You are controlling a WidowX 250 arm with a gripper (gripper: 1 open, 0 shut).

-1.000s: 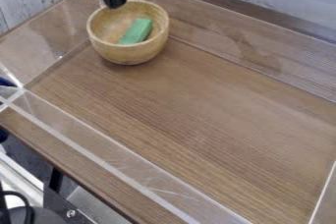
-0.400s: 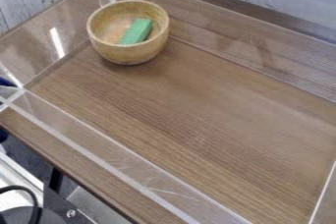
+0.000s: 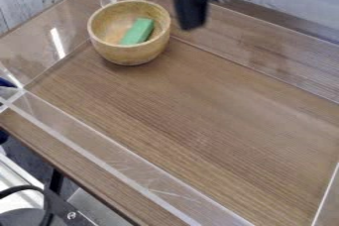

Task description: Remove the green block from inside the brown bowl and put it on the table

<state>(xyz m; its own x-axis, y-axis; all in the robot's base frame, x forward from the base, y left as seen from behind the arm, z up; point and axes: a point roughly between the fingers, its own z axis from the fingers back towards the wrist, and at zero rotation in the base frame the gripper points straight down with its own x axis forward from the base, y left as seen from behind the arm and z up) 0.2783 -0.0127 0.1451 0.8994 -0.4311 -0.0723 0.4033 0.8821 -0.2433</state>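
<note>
Hovering right of the brown bowl, pincer pressed together, empty, green block inside the bowl.

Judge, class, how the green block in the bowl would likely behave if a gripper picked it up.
The green block looks flat-sided and straight-edged, so it is probably stiff and unlikely to roll. It is small beside the bowl, so likely light. It lies slanted against the bowl's curved inside, so it might slide or tip when nudged.

Pale grey plank boards run behind the scene along the top. At the lower left, below the near edge, a light metal frame and dark cables show. Even, soft light falls throughout.
</note>
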